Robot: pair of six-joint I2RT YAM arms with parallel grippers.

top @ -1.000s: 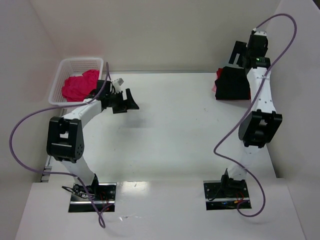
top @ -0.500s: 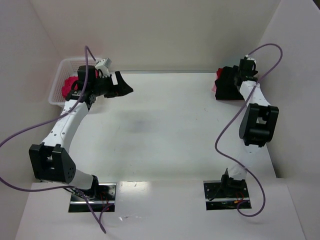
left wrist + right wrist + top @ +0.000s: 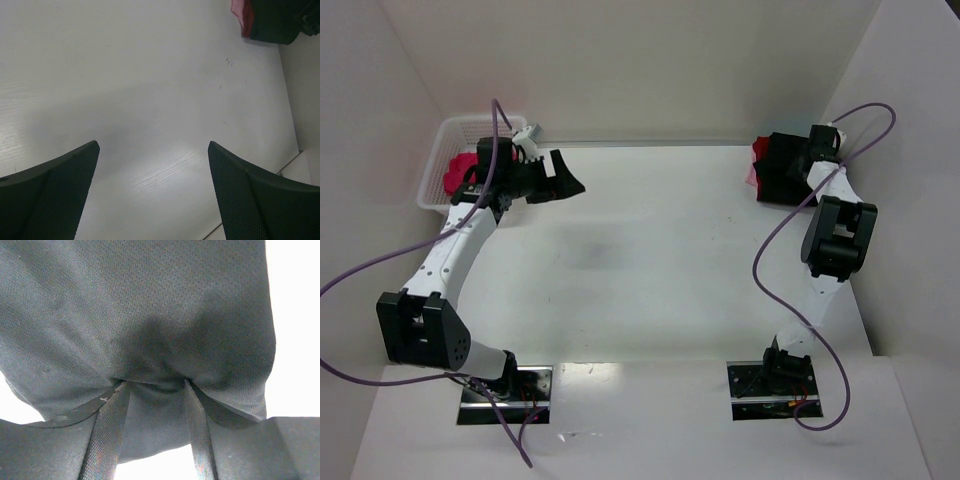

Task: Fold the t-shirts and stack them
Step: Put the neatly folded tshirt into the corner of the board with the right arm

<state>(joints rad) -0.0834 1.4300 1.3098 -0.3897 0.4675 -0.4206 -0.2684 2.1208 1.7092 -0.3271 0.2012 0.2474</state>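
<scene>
Pale walls (image 3: 620,70) round a white table (image 3: 650,250). Holds a mesh basket (image 3: 435,140) at the far left corner, the pink t-shirt (image 3: 457,178) bunched inside, unfolded and not yet dealt with. Shows the black t-shirt (image 3: 780,165) at the far right over a red edge (image 3: 757,150), perhaps a second shirt, mostly hidden. Has the right gripper half open on that black cloth. Hangs the left gripper (image 3: 152,145) spread wide above bare table, holding nothing.
</scene>
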